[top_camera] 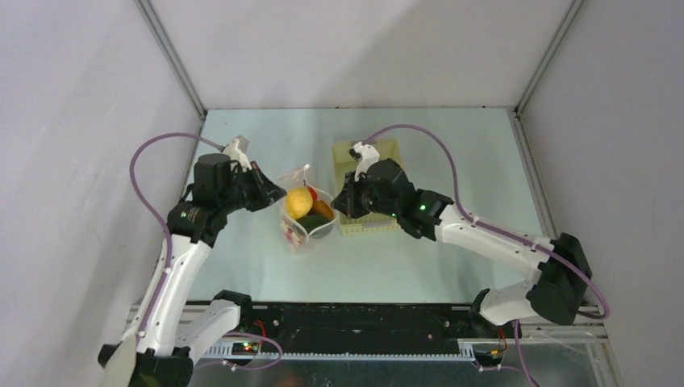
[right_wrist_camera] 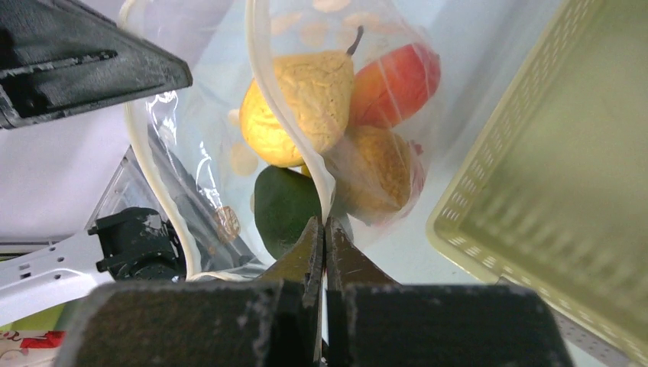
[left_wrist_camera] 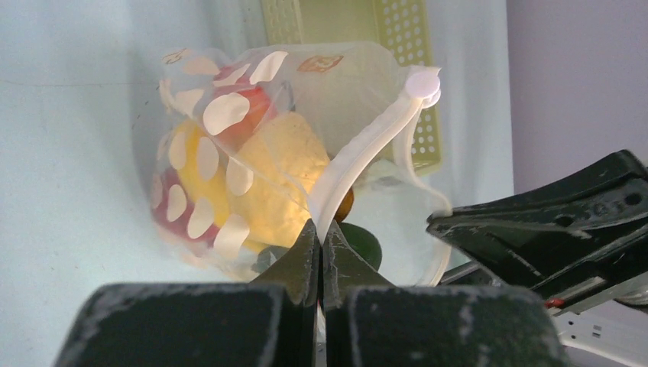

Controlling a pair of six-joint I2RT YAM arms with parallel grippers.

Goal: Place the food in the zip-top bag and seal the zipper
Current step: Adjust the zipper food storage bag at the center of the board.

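Note:
The clear dotted zip-top bag stands mid-table with its mouth gaping. Inside lies the food: a yellow pear, a red fruit, an orange piece and a dark green piece. My left gripper is shut on the white zipper at the bag's left rim. On the opposite rim, my right gripper is shut on the zipper. Both grippers face each other across the bag, left gripper and right gripper.
A pale yellow perforated basket stands right of the bag, partly under my right arm; its rim lies close to the right gripper. Grey enclosure walls rise around the table.

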